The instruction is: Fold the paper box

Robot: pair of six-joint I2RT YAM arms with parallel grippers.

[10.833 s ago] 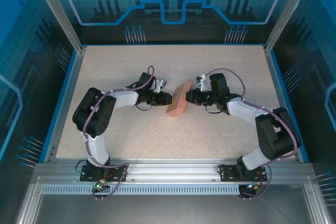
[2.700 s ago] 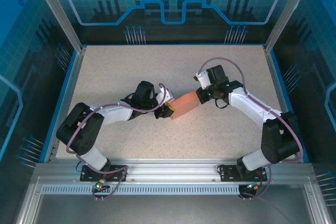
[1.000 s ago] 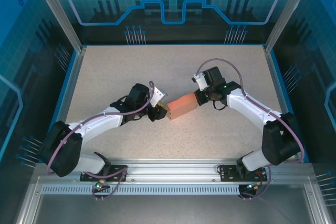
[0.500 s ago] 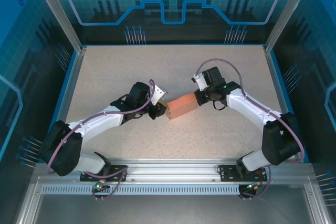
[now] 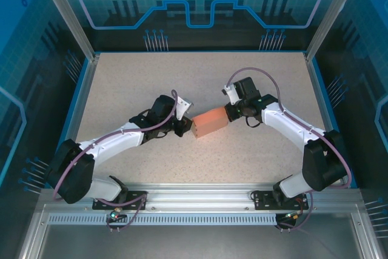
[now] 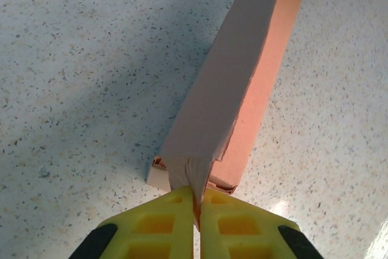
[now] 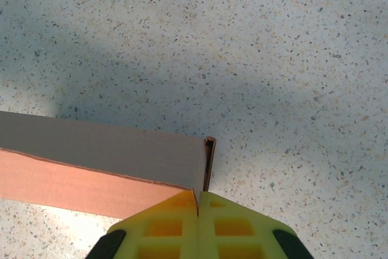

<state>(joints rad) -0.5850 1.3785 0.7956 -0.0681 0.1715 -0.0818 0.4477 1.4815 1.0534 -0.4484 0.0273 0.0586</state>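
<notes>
Where the overhead camera looks down, one salmon-pink box shows against the middle of the speckled worktop, slanting from lower left up to upper right. Two arms reach in to it, one from each side. The left pincer meets its lower-left end and the right pincer its upper-right end, so the box spans the gap between the two. Seen from the left wrist, two yellow pads are pressed together on a thin flap at the near end of the box, with only the card between them. The box runs away from them as a long narrow body, grey-brown on one face and pink on the next, and one yellow pad of the other pincer shows at its far end. Whether the box rests on the worktop or hangs just above it cannot be told. Seen from the right wrist, that pincer's two yellow pads are likewise closed on a thin edge of card at the box's end, and the box stretches off to the left across the worktop.
</notes>
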